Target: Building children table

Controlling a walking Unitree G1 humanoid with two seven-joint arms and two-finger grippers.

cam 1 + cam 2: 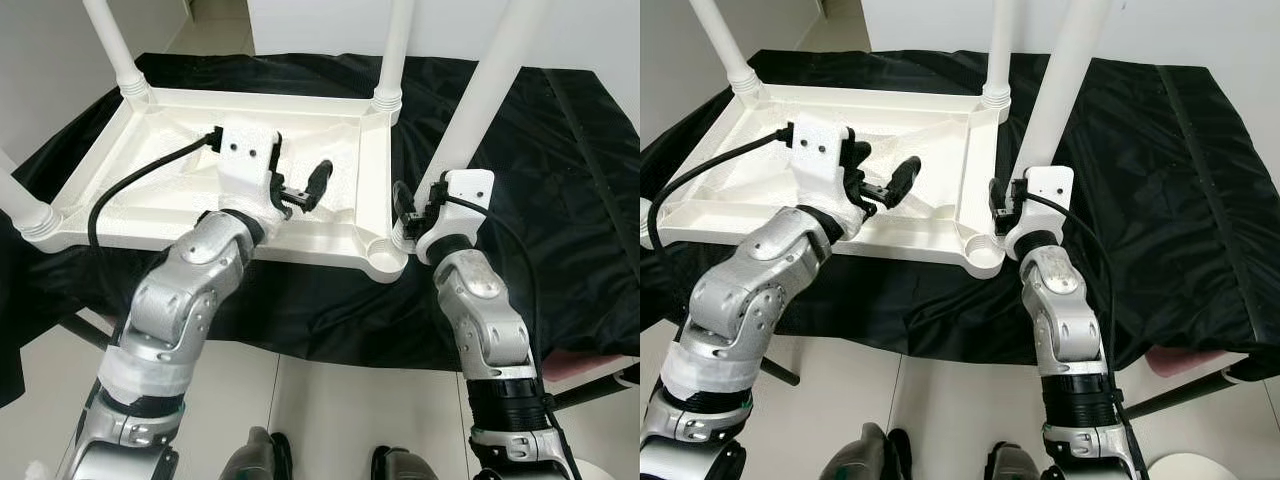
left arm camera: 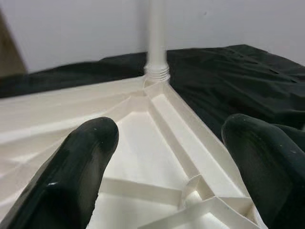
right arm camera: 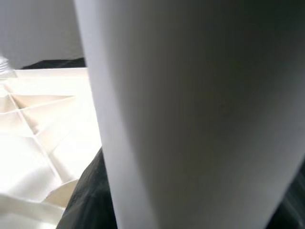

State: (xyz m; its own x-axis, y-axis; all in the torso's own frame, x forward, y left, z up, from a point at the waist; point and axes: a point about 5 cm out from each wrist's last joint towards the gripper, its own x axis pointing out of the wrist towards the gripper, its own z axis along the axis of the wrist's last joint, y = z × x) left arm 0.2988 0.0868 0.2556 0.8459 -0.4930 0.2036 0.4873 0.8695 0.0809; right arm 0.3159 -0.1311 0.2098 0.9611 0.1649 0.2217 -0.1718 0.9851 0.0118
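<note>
A white plastic table top [image 1: 170, 170] lies upside down on a black cloth. Legs stand in three of its corners: far left [image 1: 112, 45], far right [image 1: 396, 50] and near left [image 1: 18, 200]. The near right corner socket [image 1: 386, 258] is empty. My right gripper [image 1: 406, 214] is shut on the fourth white leg [image 1: 480, 100], which leans up and to the right just beside that socket; the same leg [image 3: 190, 114] looms close in the right wrist view. My left gripper [image 1: 305, 190] hovers open over the ribbed underside, nothing between its fingers [image 2: 86, 157].
The black cloth [image 1: 560, 180] covers the work surface and hangs over its front edge. Pale floor tiles [image 1: 330, 410] and my feet lie below. A pink object [image 1: 590, 365] and a black rod [image 1: 1170, 395] sit at the lower right.
</note>
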